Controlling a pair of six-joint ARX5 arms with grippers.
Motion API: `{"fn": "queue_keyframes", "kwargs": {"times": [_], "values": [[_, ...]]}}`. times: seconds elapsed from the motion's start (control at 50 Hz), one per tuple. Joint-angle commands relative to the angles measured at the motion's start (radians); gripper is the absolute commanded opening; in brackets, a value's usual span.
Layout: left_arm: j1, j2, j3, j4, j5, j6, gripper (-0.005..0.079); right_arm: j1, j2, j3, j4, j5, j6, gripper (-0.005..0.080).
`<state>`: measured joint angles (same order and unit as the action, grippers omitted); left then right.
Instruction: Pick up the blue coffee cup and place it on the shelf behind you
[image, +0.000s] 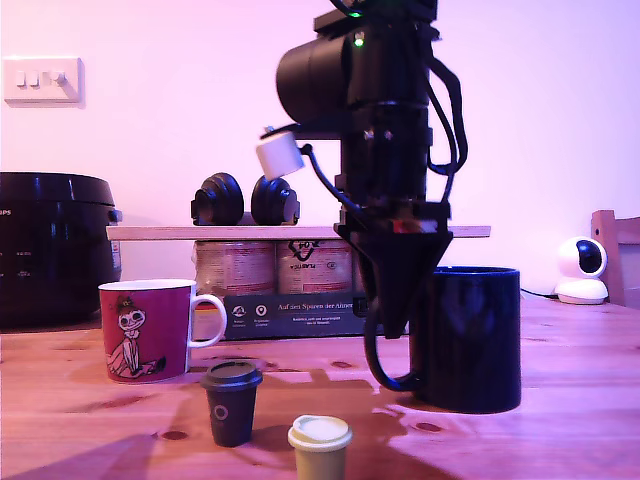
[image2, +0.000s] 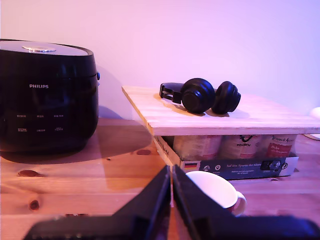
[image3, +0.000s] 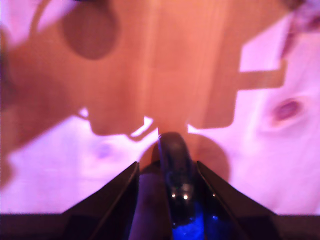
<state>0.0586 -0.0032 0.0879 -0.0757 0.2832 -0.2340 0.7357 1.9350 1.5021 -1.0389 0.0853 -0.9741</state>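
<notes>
Exterior view has the blue coffee cup (image: 470, 335) standing on the table (image: 560, 400), toward the exterior view's right, in front of the shelf (image: 200, 232). My second pincer (image3: 167, 170) is apart, its 2 jaws straddling the loop handle; my first pincer (image2: 171, 175) is together, empty. Risk: held by the handle alone, so large a cup may swing or slip, or clip the headphones (image: 245, 200) on the shelf.

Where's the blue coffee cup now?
The blue coffee cup stands on the table at the exterior view's right, handle between the jaws of my second gripper.
</notes>
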Motion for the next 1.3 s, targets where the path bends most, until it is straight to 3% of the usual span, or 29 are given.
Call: {"fn": "queue_keyframes", "kwargs": {"times": [0.0,0.24,0.32,0.54,0.7,0.94,1.28], "values": [[-0.005,-0.01,-0.001,0.008,0.0,-0.003,-0.002,0.005,0.016,0.05,-0.011,-0.004,0.037,0.0318],[-0.005,-0.01,-0.001,0.0,0.0,-0.003,-0.002,0.0,0.016,0.181,-0.072,0.0,0.12,0.0318],[-0.005,-0.01,-0.001,-0.006,0.0,-0.003,-0.002,-0.007,0.016,0.225,-0.103,0.0,0.225,0.0317],[-0.005,-0.01,-0.001,-0.008,0.001,-0.003,-0.002,-0.073,0.016,0.314,-0.191,-0.006,0.742,0.0309],[-0.005,-0.01,-0.001,-0.008,0.001,-0.003,-0.002,-0.152,0.016,0.32,-0.271,-0.006,0.985,0.0311],[-0.005,-0.01,-0.001,-0.008,0.002,-0.003,-0.002,-0.237,0.016,0.319,-0.317,-0.008,1.077,0.0361],[-0.005,-0.01,-0.001,-0.008,0.0,-0.002,-0.002,-0.252,0.016,0.292,-0.327,-0.032,1.063,0.0359]]}}
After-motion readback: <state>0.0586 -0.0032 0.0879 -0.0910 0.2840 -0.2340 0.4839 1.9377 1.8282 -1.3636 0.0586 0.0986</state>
